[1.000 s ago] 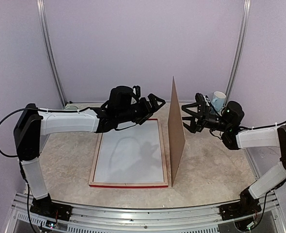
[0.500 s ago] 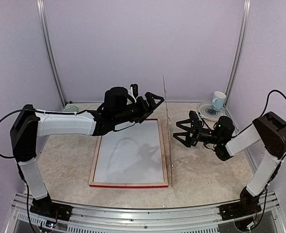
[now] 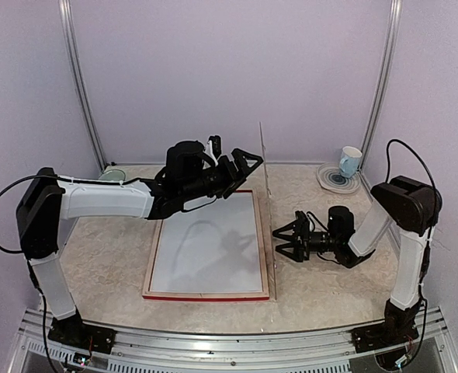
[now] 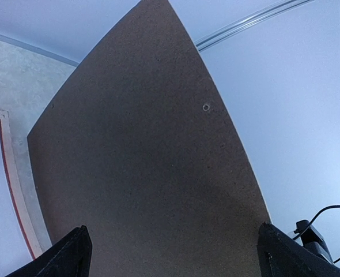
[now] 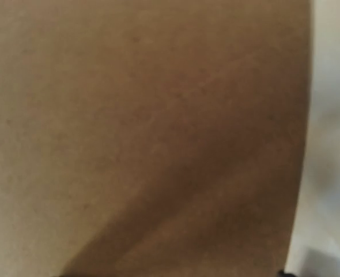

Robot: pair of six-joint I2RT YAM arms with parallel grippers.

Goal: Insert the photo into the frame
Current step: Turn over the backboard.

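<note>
Frame (image 3: 206,296) lies flat beneath the wide-open left claw (image 3: 235,154) and left of the open, empty right claw (image 3: 282,244).

The top view is bright and evenly lit, with soft light falling from above, a faint lilac cast on the walls and no glare. The left arm (image 3: 105,198) throws a pale grey, soft-edged shadow onto the white sheet (image 3: 229,272) inside the frame (image 3: 206,296). The left wrist view is sharp but bowed at its edges, and the brown board (image 4: 141,173) darkens toward its lower middle. The right wrist view is wholly out of focus; the board (image 5: 129,115) fills most of it, with a darker diagonal shade across it
</note>
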